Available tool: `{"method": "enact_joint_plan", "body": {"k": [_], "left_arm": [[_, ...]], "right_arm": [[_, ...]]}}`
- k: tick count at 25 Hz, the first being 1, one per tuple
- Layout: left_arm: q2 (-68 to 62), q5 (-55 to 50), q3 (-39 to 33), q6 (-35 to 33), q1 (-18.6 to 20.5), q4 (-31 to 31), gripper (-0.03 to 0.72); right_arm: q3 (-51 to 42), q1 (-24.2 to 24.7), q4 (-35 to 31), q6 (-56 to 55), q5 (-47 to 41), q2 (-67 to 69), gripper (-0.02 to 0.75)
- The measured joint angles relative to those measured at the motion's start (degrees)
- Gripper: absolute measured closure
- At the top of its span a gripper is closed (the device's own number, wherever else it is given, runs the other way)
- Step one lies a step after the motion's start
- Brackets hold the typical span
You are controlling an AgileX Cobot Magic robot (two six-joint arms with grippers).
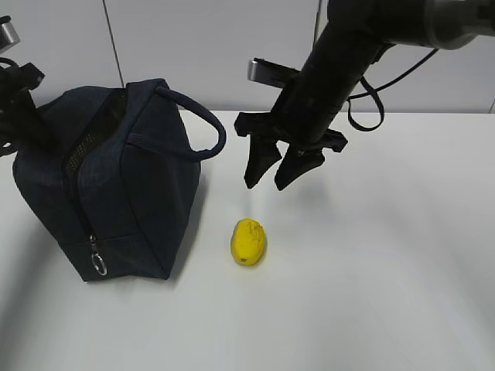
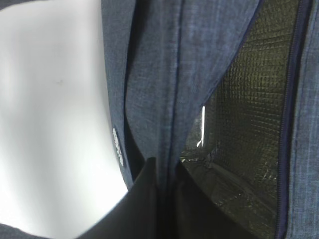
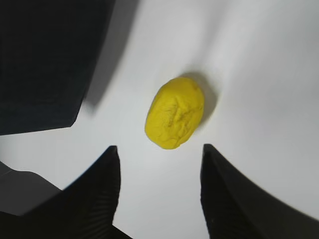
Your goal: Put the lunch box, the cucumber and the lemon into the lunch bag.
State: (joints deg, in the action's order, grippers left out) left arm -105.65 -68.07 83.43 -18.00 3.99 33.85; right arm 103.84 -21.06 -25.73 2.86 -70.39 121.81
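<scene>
The navy lunch bag (image 1: 131,178) stands on the left of the white table, its top zipper open. My left gripper (image 2: 167,169) is shut on the fabric edge of the bag's opening. The silver lining (image 2: 244,124) shows inside, with a clear shiny edge (image 2: 202,132) that I cannot identify. The yellow lemon (image 1: 247,241) lies on the table just right of the bag. My right gripper (image 1: 266,184) is open and empty, hovering above and behind the lemon (image 3: 174,113), which lies just beyond the gripper (image 3: 159,147). The lunch box and cucumber are out of view.
The bag's loop handle (image 1: 203,124) sticks out toward the right gripper. The metal ring pull (image 1: 99,265) hangs at the bag's near end. The bag's corner (image 3: 40,59) fills the upper left of the right wrist view. A white wall stands behind the table.
</scene>
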Motion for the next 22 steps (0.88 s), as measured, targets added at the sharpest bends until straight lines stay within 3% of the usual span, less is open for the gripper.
{"method": "enact_joint_plan", "body": {"k": [4,10,22], "left_arm": [[0.0,0.0,0.0,-0.1,0.0,-0.1,0.697],[0.0,0.0,0.0,-0.1,0.0,-0.2,0.697],[0.0,-0.2,0.0,-0.2,0.0,-0.7,0.697]], "right_arm": [[0.0,-3.9,3.1,-2.4,0.1,0.1,0.33],[0.0,-6.2,4.5,-5.7,0.1,4.1,0.214],[0.0,-6.2,6.7,-9.1,4.9,7.8,0.201]]}}
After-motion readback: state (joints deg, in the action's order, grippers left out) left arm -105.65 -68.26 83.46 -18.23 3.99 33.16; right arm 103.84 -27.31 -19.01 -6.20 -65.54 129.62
